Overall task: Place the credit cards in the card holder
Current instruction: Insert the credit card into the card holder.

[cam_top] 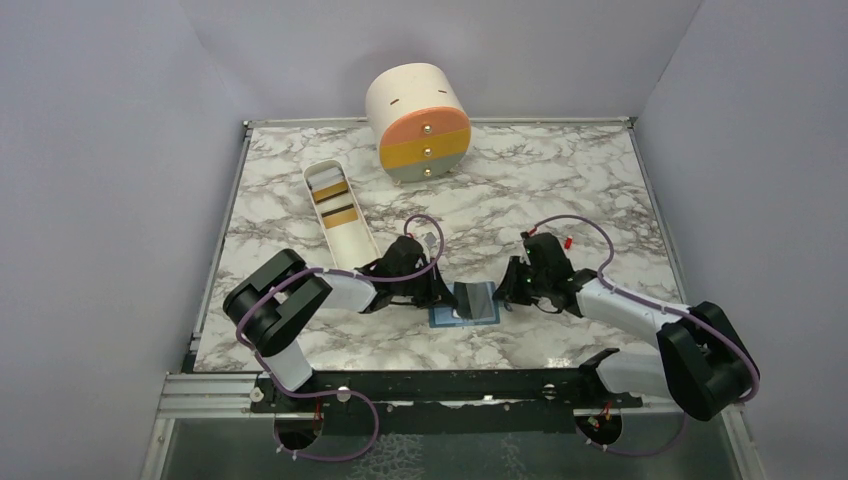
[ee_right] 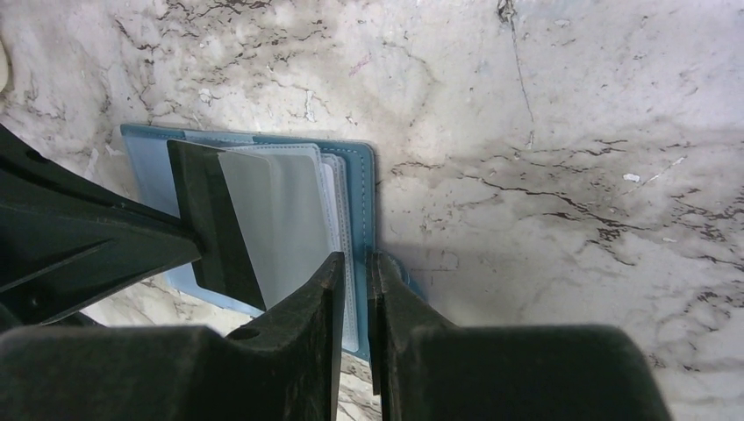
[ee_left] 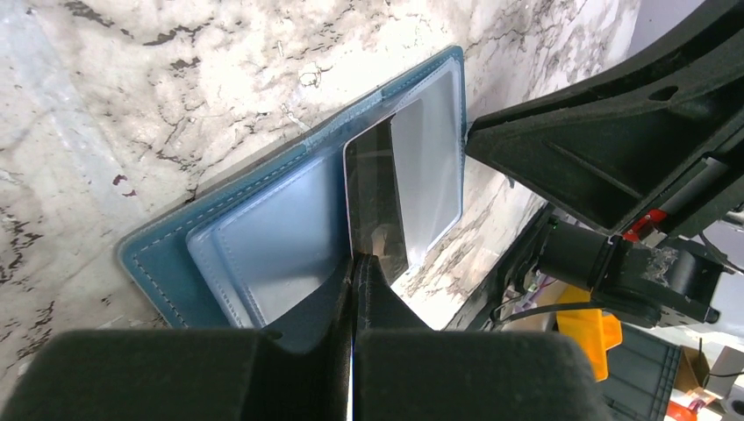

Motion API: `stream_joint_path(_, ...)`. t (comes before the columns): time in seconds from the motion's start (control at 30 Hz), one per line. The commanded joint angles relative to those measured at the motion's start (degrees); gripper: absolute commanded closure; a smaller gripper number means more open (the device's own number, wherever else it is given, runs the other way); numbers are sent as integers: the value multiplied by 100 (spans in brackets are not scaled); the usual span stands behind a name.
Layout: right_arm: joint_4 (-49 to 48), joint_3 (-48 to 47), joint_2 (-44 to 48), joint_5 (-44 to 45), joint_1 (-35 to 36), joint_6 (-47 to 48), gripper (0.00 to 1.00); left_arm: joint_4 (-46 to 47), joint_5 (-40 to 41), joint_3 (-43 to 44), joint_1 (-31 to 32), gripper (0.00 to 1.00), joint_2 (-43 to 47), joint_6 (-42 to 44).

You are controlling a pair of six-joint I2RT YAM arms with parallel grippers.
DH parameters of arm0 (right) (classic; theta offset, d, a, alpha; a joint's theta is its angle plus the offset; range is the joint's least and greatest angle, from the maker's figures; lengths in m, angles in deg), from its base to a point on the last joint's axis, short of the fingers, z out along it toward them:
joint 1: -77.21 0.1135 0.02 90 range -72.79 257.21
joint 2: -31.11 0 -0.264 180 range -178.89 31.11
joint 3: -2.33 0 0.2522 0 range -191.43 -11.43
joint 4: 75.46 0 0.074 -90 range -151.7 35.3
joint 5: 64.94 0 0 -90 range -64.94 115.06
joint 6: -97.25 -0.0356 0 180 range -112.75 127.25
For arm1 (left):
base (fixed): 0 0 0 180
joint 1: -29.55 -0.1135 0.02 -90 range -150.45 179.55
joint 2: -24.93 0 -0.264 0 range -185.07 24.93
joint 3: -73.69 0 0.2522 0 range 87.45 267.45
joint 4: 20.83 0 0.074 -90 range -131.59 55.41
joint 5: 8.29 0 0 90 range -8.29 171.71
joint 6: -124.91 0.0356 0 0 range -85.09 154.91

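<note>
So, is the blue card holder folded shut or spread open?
Spread open: the card holder lies flat, pale inner pockets facing up, a dark card partly slid into one.

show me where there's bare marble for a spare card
Bare: far right, between the drawer cylinder and the table edge; the strip between card holder and base rail. Crowded: at the holder, where left pincer and right pincer meet, and by the white tray.
</note>
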Motion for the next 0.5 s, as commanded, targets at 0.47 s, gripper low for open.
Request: stream_joint_path(0.47,137,285,533,-302,34,-278,73,857,385,-387,176,100,167,-333)
